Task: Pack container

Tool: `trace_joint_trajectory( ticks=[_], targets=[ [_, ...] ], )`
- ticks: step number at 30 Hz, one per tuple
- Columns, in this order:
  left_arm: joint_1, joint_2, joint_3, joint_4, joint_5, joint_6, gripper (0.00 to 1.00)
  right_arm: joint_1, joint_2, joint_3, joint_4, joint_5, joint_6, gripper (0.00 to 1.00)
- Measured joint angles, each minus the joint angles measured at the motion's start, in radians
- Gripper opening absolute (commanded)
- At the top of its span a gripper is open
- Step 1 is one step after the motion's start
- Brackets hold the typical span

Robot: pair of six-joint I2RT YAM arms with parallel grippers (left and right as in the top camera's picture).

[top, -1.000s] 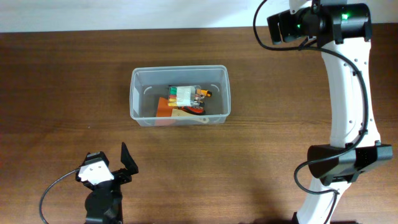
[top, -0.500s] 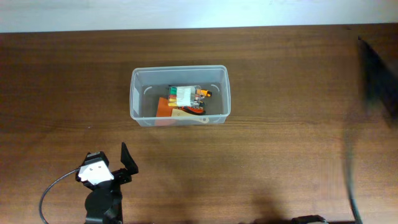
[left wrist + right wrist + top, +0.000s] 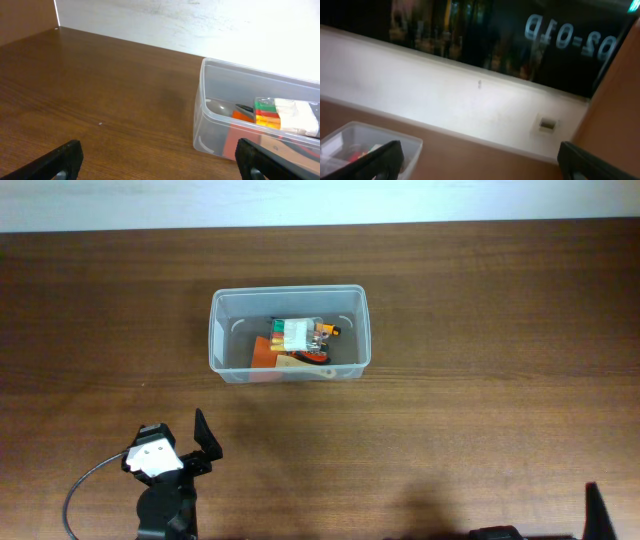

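Note:
The clear plastic container stands on the brown table, upper middle of the overhead view. Inside lie a small white box of coloured bits, an orange tool and a pale piece. The container also shows in the left wrist view and the right wrist view. My left gripper is open and empty near the front left edge, well short of the container; its fingers frame the left wrist view. My right gripper is open and empty, raised and tilted toward the wall; only a dark finger tip shows at the overhead view's bottom right.
A white wall runs along the table's far edge. A dark window with reversed lettering sits above it in the right wrist view. A black cable loops by the left arm.
The right arm has swung from the upper right of the overhead view down to the bottom right edge. The left arm and the container have not moved.

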Motion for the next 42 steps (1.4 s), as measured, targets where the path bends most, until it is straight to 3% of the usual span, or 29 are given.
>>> trace_joint_trajectory(
  ticks=[9,16,21,42],
  targets=[
    [0.000,0.000,0.000,0.000,0.001,0.000,0.99,0.000,-0.295,-0.703,0.716,-0.068,0.106,0.99],
    [0.000,0.000,0.000,0.000,0.001,0.000,0.99,0.000,-0.380,-1.166,0.987,-0.020,0.364,0.99],
    [0.000,0.000,0.000,0.000,0.000,0.000,0.99,0.000,-0.465,-1.384,1.044,0.018,0.480,0.99],
    [0.000,0.000,0.000,0.000,0.000,0.000,0.99,0.000,-0.490,-1.698,1.051,0.137,0.634,0.99]
  ],
)
